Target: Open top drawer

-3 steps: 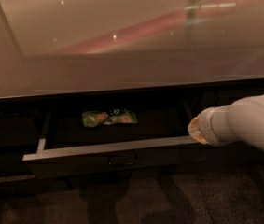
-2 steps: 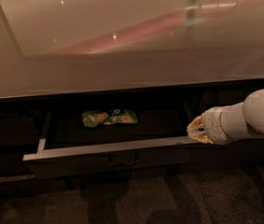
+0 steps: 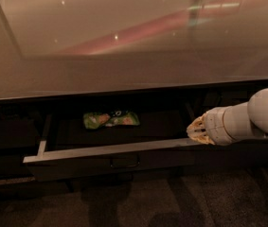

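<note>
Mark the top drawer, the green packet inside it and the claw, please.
top drawer [image 3: 110,150]: camera view, on its pale front rim.
green packet [image 3: 111,119]: camera view, middle of the packet, inside the drawer.
claw [image 3: 196,130]: camera view, its tip, at the right end of the drawer's front rim.

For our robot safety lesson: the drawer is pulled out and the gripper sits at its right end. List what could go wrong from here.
1. The gripper is at the right end of the drawer, far from its centred handle; force there may skew and jam it.
2. The counter overhangs just above, so lifting the arm could strike its edge.
3. The loose green bag may slide if the drawer is jerked.
</note>
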Controlling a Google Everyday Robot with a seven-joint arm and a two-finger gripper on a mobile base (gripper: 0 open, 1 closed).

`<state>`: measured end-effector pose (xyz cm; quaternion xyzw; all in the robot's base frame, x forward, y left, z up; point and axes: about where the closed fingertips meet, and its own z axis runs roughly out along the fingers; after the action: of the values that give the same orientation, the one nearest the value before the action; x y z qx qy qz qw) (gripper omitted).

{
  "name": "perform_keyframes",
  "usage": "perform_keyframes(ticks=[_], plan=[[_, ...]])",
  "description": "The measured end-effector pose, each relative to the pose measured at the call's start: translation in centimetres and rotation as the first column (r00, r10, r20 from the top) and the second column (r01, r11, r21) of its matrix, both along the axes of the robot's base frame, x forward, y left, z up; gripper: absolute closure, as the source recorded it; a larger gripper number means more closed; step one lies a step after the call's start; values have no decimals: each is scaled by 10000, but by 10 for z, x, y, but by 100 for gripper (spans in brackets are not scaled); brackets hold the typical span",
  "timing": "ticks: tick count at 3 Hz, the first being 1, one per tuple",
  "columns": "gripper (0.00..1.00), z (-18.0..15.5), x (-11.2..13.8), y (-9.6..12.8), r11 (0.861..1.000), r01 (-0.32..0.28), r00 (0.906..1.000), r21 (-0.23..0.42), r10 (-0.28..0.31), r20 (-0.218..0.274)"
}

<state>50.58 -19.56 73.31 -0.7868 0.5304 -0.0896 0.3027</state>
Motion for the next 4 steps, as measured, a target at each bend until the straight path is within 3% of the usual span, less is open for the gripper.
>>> perform_keyframes(ticks=[1,2,4], plan=[[100,-27,13,-10,9996,222,9974,152,-211,-684],[100,-61,29,-23,9990,389,9886,227,-351,-1466],[100,-64,30,-18,9995,282,9878,169,-253,-1535]])
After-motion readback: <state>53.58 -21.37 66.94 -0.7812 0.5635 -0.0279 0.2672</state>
